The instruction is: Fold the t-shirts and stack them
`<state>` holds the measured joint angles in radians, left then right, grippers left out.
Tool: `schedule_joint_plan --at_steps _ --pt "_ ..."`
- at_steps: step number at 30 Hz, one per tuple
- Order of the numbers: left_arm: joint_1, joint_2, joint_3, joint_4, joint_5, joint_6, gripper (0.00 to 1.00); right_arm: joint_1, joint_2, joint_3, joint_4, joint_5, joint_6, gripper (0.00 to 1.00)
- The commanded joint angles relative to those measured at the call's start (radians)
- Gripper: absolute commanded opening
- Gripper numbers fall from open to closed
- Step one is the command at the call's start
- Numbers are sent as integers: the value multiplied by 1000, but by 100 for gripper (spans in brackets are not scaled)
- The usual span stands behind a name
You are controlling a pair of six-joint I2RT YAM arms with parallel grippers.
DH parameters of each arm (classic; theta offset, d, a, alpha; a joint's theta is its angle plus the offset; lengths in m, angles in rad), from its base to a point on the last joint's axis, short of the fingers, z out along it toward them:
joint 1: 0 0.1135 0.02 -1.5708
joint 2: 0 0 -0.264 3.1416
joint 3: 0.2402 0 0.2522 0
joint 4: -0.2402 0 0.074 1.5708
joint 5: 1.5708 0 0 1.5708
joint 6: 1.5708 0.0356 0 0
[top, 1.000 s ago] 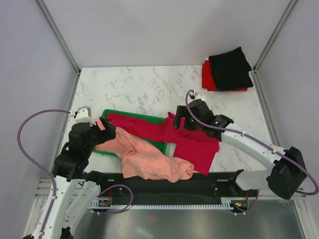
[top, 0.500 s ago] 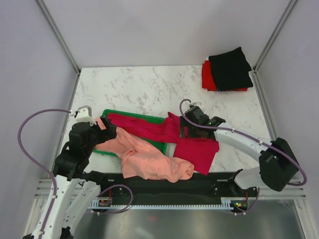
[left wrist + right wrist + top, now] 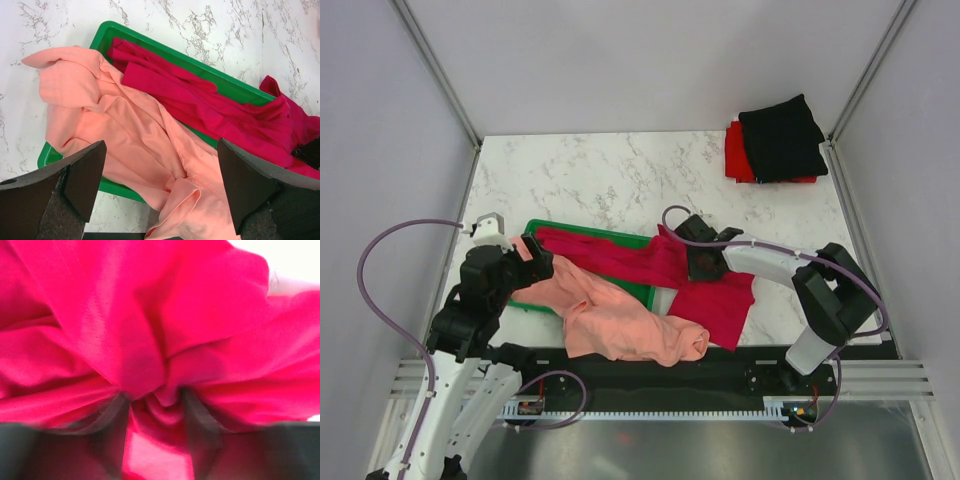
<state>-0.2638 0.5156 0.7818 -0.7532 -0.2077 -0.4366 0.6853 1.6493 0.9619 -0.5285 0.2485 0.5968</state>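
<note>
A crimson t-shirt (image 3: 722, 305) lies spread from the green tray (image 3: 582, 233) onto the marble to its right. My right gripper (image 3: 699, 262) is pressed down into it, shut on a bunched fold of the crimson t-shirt (image 3: 150, 315) between its fingers (image 3: 112, 415). The salmon-pink t-shirt (image 3: 615, 322) lies crumpled over the tray's front edge, toward the table's near edge. My left gripper (image 3: 161, 150) hovers open over the salmon-pink t-shirt (image 3: 100, 110), holding nothing. At the far right corner a folded black t-shirt (image 3: 782, 138) rests on a folded bright red one (image 3: 736, 152).
The green tray's rim (image 3: 235, 85) shows beyond the crimson cloth (image 3: 215, 110). Grey walls with metal posts close in the marble table (image 3: 590, 175) on three sides. A black rail (image 3: 750, 358) runs along the near edge between the arm bases.
The right arm lowered onto the crimson t-shirt, and its jaws closed on a fold of it. The left arm stayed in place, still open.
</note>
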Motion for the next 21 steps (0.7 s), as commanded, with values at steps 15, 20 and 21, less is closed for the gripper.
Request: schedule_joint_plan --at_steps 15,20,21 --pt "5 52 20 11 -94 9 100 -12 -310 939 -165 214 -180 0" --pt "8 237 88 -20 -78 -4 100 -12 -469 997 -152 348 -198 0" --pt "8 280 103 -20 -91 -8 100 -10 -491 980 -162 357 -195 0"
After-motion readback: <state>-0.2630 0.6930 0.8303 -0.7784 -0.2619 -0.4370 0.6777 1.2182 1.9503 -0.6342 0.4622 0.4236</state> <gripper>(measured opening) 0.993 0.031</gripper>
